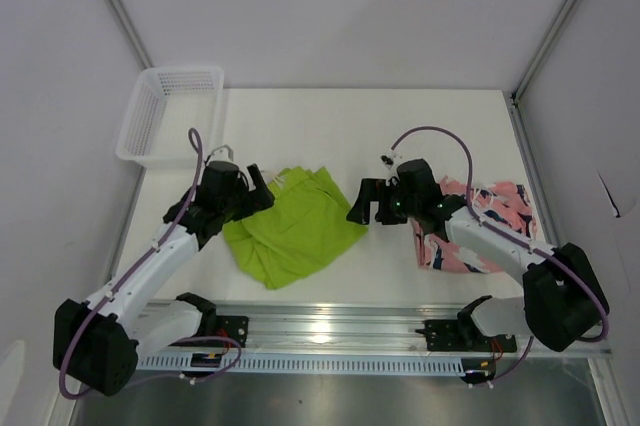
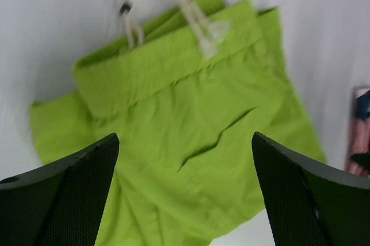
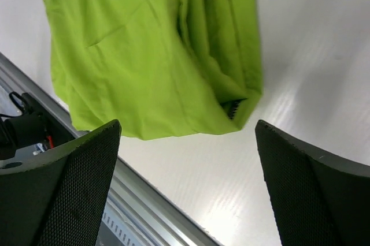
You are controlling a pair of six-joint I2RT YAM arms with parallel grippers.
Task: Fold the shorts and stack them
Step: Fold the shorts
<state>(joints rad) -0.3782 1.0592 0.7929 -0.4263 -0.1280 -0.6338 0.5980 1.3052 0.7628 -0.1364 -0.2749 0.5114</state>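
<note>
Lime-green shorts (image 1: 295, 226) — seemingly part-folded, awaiting another fold. Left claw (image 1: 262, 186), right claw (image 1: 366, 208) — flanking them for edge grips, both spread wide, empty. Coral-pink shorts (image 1: 497, 208) — to their right, rumpled.

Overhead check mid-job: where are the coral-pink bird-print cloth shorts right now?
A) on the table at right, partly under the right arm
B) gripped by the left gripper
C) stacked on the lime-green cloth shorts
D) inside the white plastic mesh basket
A: the coral-pink shorts lie on the white table at right, partly beneath the right arm, apart from the lime-green shorts.
</note>
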